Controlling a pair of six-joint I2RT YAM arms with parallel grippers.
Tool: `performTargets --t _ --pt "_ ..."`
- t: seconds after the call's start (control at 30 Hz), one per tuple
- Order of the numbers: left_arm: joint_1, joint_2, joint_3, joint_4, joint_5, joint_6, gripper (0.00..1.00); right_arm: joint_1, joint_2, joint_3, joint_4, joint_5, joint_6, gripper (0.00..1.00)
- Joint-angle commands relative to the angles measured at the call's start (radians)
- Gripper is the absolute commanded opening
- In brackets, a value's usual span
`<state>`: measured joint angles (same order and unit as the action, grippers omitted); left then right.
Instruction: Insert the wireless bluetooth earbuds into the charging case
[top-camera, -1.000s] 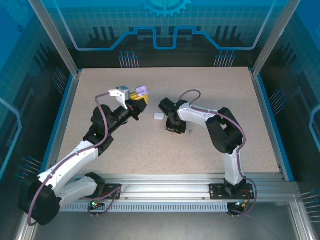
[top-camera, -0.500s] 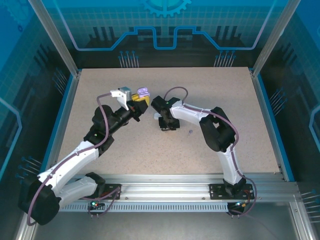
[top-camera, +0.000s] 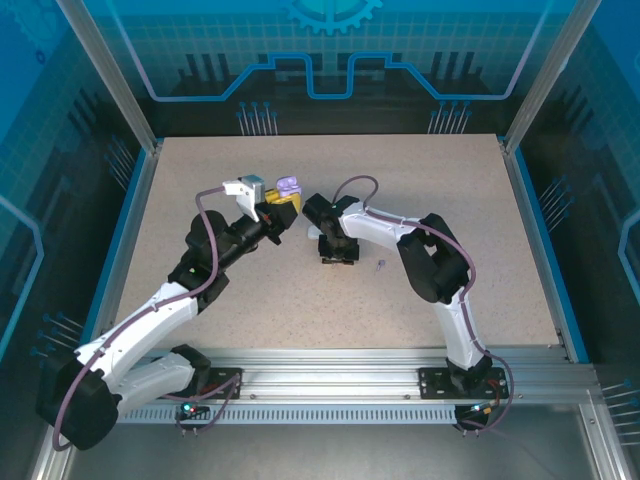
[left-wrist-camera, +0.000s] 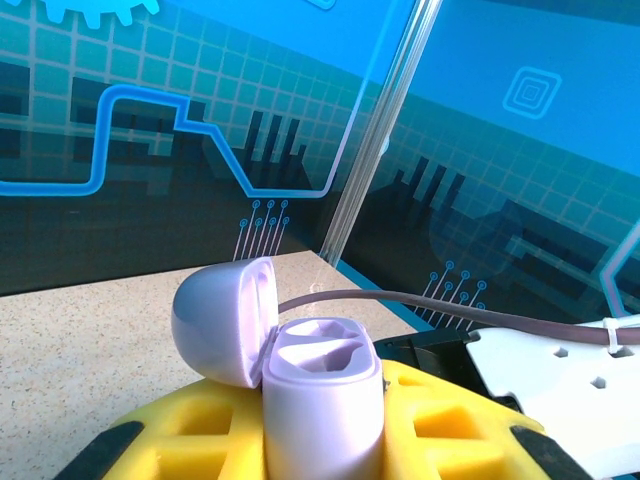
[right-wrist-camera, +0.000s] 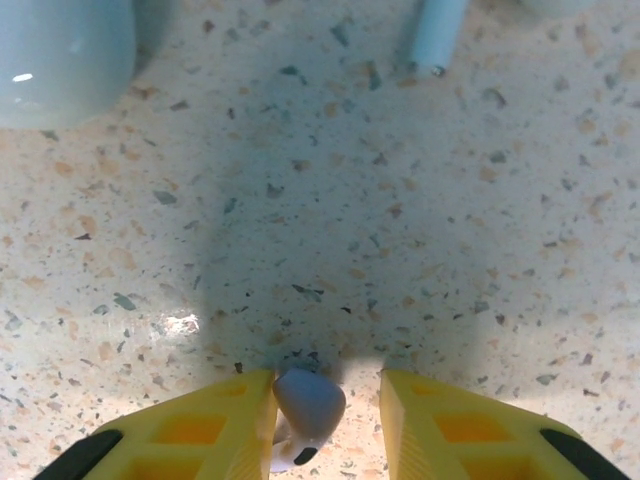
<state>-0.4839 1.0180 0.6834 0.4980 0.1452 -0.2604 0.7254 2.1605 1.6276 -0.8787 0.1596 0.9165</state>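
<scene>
Left of centre in the overhead frame, the left gripper (top-camera: 280, 208) was clamped on the purple charging case (left-wrist-camera: 322, 400), its lid (left-wrist-camera: 222, 320) open and its wells looking empty. Just right of it, the right gripper (right-wrist-camera: 325, 420) stood low over the table (right-wrist-camera: 330, 200). Its fingers were parted around a small earbud (right-wrist-camera: 308, 402) that leaned on one finger, seemingly unpinched. Centring that bud before squeezing should stop it pivoting. A purple bud (top-camera: 381, 265) lay further right.

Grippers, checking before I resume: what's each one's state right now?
Left gripper: closed on the purple charging case, lid open.
Right gripper: open, an earbud lying loose inside it.
</scene>
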Motion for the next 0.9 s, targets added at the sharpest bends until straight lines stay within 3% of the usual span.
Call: performTargets --t 0.0,0.43,0.87 --pt "-0.011 -0.008 0.029 0.006 -0.016 0.017 0.00 0.002 0.026 -0.038 -0.032 -0.069 0.139 0.34" --pt "-0.018 -0.010 0.017 0.017 -0.024 0.021 0.00 0.001 0.095 0.085 -0.101 -0.040 0.201 0.30" --pt "-0.019 -0.012 0.015 0.019 -0.026 0.021 0.00 0.005 0.105 0.038 -0.069 -0.107 0.282 0.27"
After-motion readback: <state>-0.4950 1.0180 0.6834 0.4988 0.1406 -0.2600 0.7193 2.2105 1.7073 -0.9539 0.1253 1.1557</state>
